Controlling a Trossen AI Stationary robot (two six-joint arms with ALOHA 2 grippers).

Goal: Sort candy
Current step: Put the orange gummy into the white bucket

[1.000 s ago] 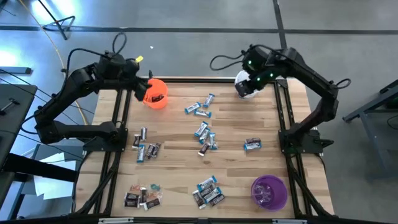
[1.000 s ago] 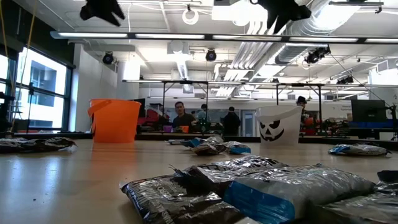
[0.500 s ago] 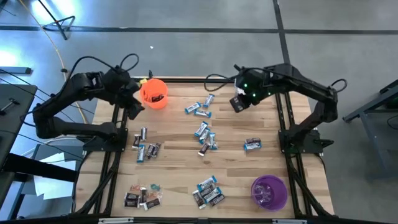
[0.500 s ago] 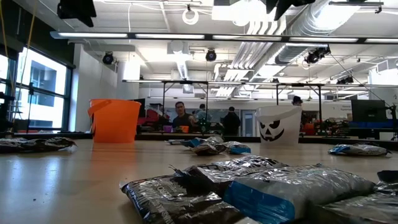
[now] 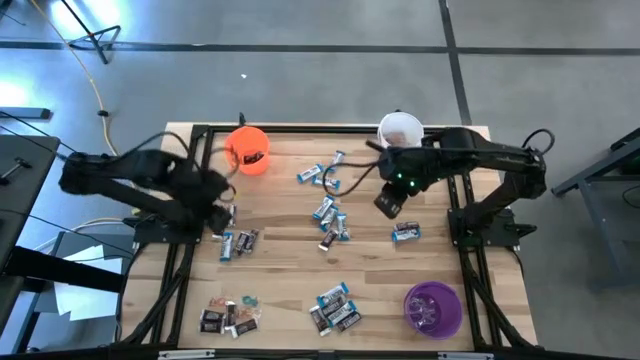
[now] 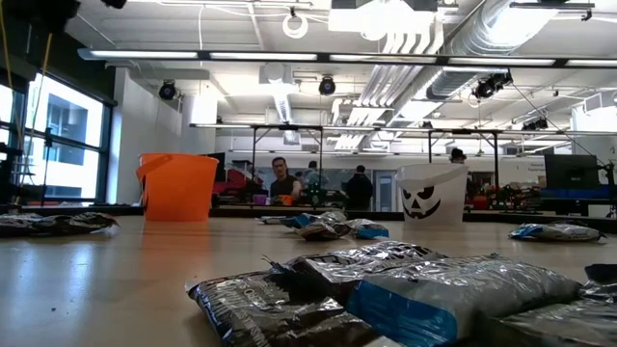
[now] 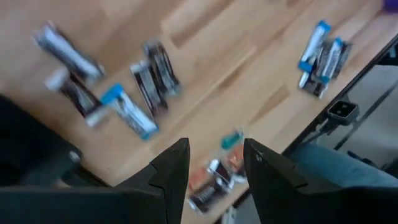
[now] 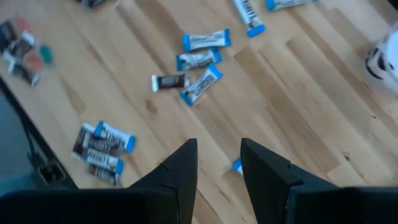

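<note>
Lying scattered on a pale wooden plank table (image 5: 290,215), grain lines and seams visible: candy (image 5: 331,221), small flat oblong pieces in crinkled glossy wrappers, blue-and-white and dark brown, a few reddish-pink and teal.

Left gripper (image 5: 213,208): above the table's left edge, blurred in the high view. Two dark wedge-shaped fingers (image 7: 173,169) parted by a moderate gap, nothing between them, nothing touched. Directly beneath and just beyond the fingertips: a cluster of dark and blue-and-white bars (image 7: 134,93), long axes mostly parallel, lying diagonally across the planks. Farther out from the same gripper: a reddish-pink and teal group (image 7: 225,158) and a small blue-and-white pile (image 7: 321,57) near the black frame rail (image 7: 348,81).

Right gripper (image 5: 389,203): above the table right of centre, clear of the surface. Dark fingers (image 8: 185,167) partly open, empty, no contact with anything. Ahead of the fingertips: four bars (image 8: 194,70) fanned loosely, long axes at differing angles. Off to one side of it: a tight stack (image 8: 101,144) of dark and blue-ended bars. Just beside one fingertip: a blue wrapper end (image 8: 237,165), mostly hidden. A blue-and-white bar (image 5: 405,232) and a dark bar lying side by side near this gripper, long axes roughly along the planks.

Also on the table: round orange bucket (image 5: 248,149), smooth plastic, near the far left corner; white bucket (image 5: 400,130) with a black jack-o'-lantern face (image 6: 421,201), beyond the right gripper; translucent purple bucket (image 5: 433,308) at the near right corner.
</note>
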